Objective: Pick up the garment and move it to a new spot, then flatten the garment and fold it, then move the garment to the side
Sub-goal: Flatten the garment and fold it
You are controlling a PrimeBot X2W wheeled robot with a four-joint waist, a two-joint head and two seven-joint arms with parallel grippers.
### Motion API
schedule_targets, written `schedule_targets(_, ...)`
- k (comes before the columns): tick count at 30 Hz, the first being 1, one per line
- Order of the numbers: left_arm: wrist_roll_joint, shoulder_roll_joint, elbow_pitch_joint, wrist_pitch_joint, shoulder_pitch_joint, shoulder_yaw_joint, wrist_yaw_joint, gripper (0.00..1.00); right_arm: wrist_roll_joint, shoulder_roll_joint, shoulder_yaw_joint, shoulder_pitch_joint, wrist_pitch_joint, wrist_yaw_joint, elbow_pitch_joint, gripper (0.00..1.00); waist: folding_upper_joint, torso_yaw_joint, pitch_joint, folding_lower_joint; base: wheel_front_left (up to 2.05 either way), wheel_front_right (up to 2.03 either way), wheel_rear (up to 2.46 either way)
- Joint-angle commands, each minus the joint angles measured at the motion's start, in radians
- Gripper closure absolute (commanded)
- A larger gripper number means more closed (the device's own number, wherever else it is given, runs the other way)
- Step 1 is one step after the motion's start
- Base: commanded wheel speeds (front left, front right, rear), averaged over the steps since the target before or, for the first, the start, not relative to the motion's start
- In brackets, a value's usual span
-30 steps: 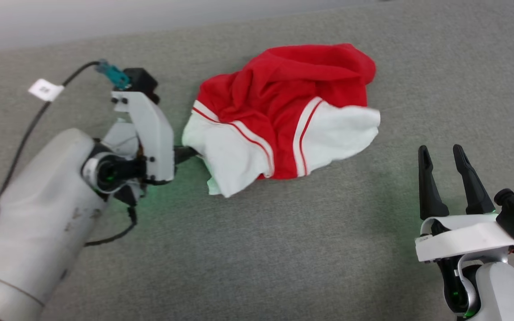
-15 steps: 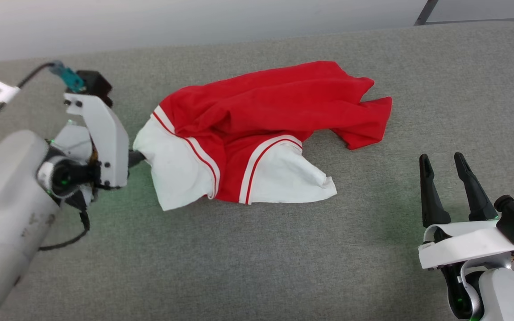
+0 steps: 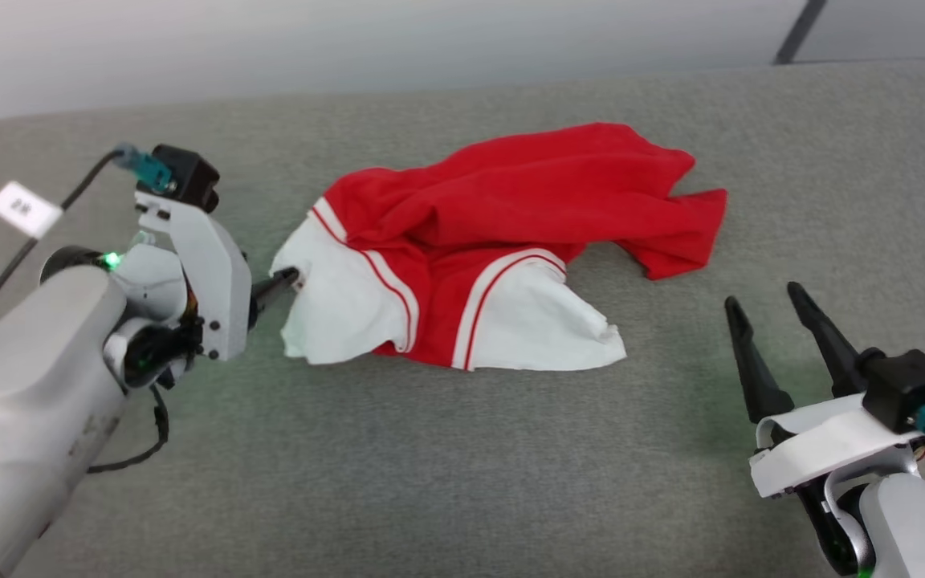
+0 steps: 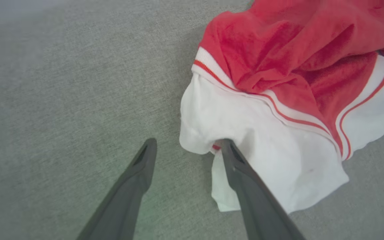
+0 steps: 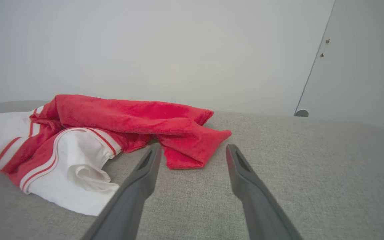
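Left wrist view showed my left gripper (image 4: 188, 141) spread open, one finger nosed into a white fold of the jersey (image 3: 511, 217), seemingly just touching. It lay crumpled on the cushion (image 3: 430, 466), awaiting flattening. My right gripper (image 3: 762, 295) hung open, well apart, free to help. One jersey, two grippers.

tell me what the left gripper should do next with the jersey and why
Probably draw the left gripper straight back, clear of the garment. Its jaws stand open, so nothing is gripped, yet one finger touches the white fold at the garment's edge. The garment lies crumpled on the grey surface, so flattening comes next; backing off first should avoid dragging it.
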Motion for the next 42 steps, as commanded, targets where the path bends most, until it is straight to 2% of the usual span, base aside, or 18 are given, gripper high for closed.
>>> schedule_targets(1,0.015,0.009,-0.009,-0.036,0.015,-0.005,0.001,0.00,0.003,-0.021,0.025,-0.015,0.004,-0.001,0.004,0.00,-0.0001,0.028,-0.022,0.0000,0.00,0.00,0.00)
schedule_targets(4,0.032,0.019,-0.027,-0.155,0.038,-0.001,0.001,0.00,0.025,-0.080,0.103,-0.039,0.040,-0.001,0.001,0.00,-0.0001,0.059,-0.036,0.0000,0.00,0.00,0.00)
schedule_targets(9,0.062,0.020,-0.068,-0.370,0.113,0.017,0.008,0.00,0.086,-0.213,0.269,-0.077,0.143,-0.001,-0.041,0.00,-0.0001,0.114,-0.059,0.0000,0.00,0.00,0.00)
schedule_targets(15,0.081,0.009,-0.175,-0.564,0.259,0.028,0.077,0.00,0.219,-0.379,0.417,-0.131,0.280,-0.001,-0.109,0.00,-0.0001,0.188,-0.075,0.0000,0.00,0.00,0.00)
schedule_targets(19,0.082,0.018,-0.273,-0.630,0.351,0.034,0.133,0.00,0.321,-0.450,0.458,-0.178,0.347,-0.001,-0.129,0.00,-0.0001,0.238,-0.074,0.0000,0.00,0.00,0.00)
schedule_targets(21,0.082,0.027,-0.322,-0.647,0.389,0.040,0.159,0.00,0.337,-0.496,0.483,-0.213,0.383,-0.001,-0.129,0.00,-0.0001,0.261,-0.069,0.0000,0.00,0.00,0.00)
schedule_targets(25,0.088,0.054,-0.413,-0.665,0.448,0.054,0.209,0.00,0.420,-0.517,0.513,-0.263,0.450,-0.001,-0.103,0.00,-0.0001,0.295,-0.057,0.0000,0.00,0.00,0.00)
schedule_targets(27,0.086,0.067,-0.454,-0.672,0.471,0.064,0.231,0.00,0.412,-0.539,0.533,-0.295,0.470,-0.001,-0.080,0.00,-0.0001,0.310,-0.048,0.0000,0.00,0.00,0.00)
schedule_targets(30,0.072,0.081,-0.506,-0.677,0.503,0.086,0.256,0.00,0.436,-0.528,0.562,-0.318,0.479,-0.001,-0.044,0.00,-0.0001,0.324,-0.030,0.0000,0.00,0.00,0.00)
schedule_targets(36,0.068,0.104,-0.576,-0.684,0.547,0.127,0.285,0.00,0.442,-0.525,0.629,-0.352,0.491,-0.001,0.032,0.00,-0.0001,0.333,0.006,0.0000,0.00,0.00,0.00)
schedule_targets(42,0.075,0.100,-0.605,-0.686,0.571,0.150,0.296,0.00,0.470,-0.526,0.726,-0.352,0.514,0.000,0.047,0.00,-0.0001,0.332,0.019,0.0000,0.00,0.00,0.00)
